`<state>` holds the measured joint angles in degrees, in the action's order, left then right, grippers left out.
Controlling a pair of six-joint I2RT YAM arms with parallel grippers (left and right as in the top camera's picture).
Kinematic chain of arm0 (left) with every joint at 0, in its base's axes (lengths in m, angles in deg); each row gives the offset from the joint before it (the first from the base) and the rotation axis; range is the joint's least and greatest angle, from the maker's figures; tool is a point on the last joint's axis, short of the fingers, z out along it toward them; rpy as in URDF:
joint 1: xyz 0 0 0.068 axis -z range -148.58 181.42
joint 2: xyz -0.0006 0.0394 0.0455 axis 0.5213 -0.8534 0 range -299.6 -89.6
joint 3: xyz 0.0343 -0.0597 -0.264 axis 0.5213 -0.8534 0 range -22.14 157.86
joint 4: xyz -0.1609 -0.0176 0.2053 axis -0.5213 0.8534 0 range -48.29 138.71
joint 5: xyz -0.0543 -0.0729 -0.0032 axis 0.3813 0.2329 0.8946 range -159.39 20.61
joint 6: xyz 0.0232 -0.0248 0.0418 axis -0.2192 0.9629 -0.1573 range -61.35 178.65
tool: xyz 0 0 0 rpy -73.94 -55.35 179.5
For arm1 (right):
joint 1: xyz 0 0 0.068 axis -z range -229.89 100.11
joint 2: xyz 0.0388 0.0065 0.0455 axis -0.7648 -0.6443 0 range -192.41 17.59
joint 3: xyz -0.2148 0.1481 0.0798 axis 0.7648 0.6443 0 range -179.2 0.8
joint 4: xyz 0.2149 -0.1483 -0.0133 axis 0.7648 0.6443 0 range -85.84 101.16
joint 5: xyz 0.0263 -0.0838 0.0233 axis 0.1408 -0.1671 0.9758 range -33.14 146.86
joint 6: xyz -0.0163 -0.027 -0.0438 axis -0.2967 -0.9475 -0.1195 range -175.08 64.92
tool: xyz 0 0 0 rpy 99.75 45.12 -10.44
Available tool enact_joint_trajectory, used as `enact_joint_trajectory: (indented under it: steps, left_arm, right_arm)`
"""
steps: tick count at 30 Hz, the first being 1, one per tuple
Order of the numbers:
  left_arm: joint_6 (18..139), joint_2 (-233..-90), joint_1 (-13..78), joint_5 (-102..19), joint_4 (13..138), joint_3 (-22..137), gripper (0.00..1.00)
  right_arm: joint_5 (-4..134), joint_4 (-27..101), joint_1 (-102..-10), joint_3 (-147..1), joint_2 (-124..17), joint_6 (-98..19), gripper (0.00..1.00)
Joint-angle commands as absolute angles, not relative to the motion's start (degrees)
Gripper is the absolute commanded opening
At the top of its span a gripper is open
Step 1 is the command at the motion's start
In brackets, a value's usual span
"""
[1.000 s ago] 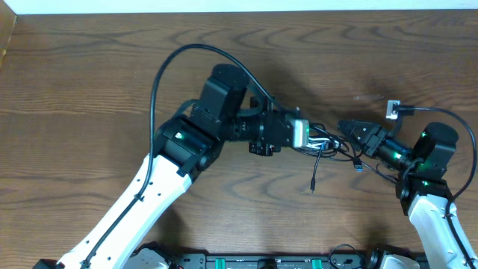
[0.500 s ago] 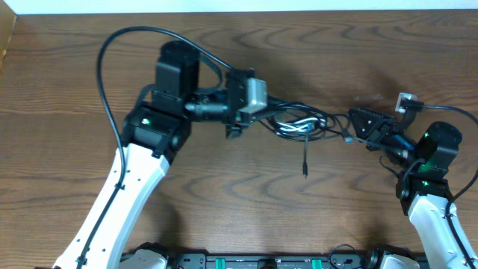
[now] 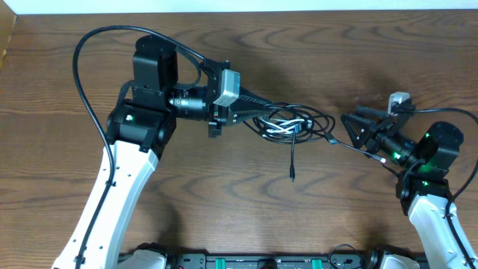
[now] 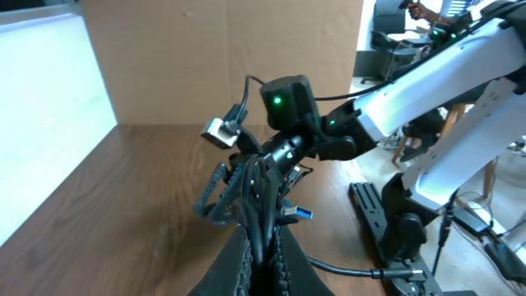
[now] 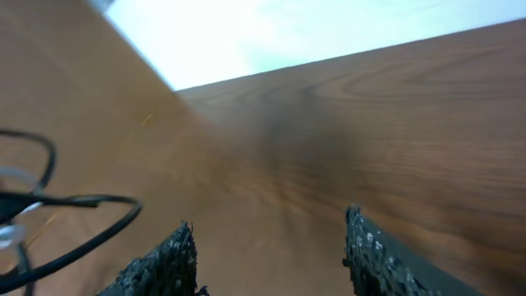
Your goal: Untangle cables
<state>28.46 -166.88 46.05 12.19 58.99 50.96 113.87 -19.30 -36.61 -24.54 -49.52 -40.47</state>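
Observation:
The cables form a loose tangle of thin black loops around a short white cord in the air above the table's middle. One black plug end trails toward the front. My left gripper is shut on the tangle's left side. In the left wrist view its jaws pinch several black strands, with a blue plug beside them. My right gripper stands open just right of the tangle. The right wrist view shows nothing between its fingers, with only a black loop off to the left.
A small grey-white camera on a black lead sits on the right gripper. The left arm's thick black cable arcs over the back left of the wooden table. A rail runs along the front edge.
My left arm has swung left, dragging the tangle with it. The right gripper's jaws have spread wider and the cables now lie farther from it.

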Motion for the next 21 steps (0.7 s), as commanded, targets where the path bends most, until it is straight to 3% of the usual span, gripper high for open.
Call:
enact_joint_trajectory:
  steps: [1,9,21]
  left_arm:
    - [28.89,-166.59,45.83,14.5,58.51,51.03,0.08]
    - [28.72,-166.7,46.58,12.06,58.53,51.03,0.07]
    - [28.74,-166.7,52.87,12.47,58.51,51.03,0.08]
  right_arm:
    - [122.42,-19.43,-36.5,-25.0,-49.54,-42.85,0.57]
    - [132.63,-19.46,-38.4,-25.0,-49.54,-40.78,0.6]
    - [131.58,-19.76,-45.18,-25.0,-49.54,-50.55,0.54]
